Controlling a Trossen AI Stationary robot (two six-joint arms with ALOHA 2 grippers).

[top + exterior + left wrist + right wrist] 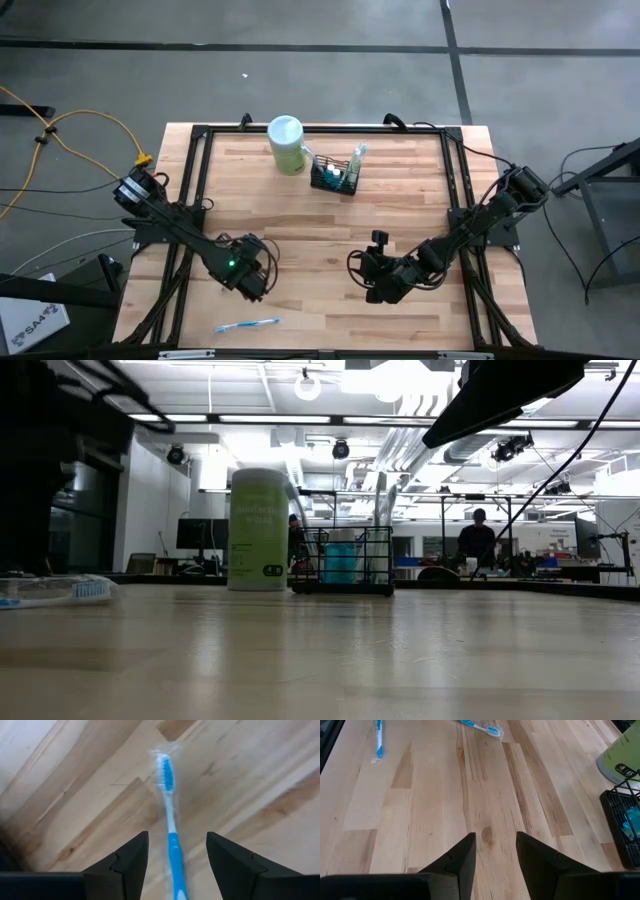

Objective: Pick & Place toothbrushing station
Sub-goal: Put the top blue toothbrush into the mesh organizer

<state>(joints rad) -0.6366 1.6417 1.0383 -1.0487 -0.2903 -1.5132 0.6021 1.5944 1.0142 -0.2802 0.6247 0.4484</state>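
Toothbrushing station (334, 176) upright, long axis across table

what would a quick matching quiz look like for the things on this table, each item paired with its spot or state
Items:
1. toothbrush
2. wire basket
3. green canister
4. left pincer

Descriptions:
A. upright beside the basket, white lid
B. open, a finger on each side of the toothbrush
C. flat on the wood in a clear wrapper
D. far side of the table, holding blue items

Pairs: 1-C, 2-D, 3-A, 4-B

Apparently two toothbrushes (379, 740), one canister (286, 143), one mesh basket (335, 175).
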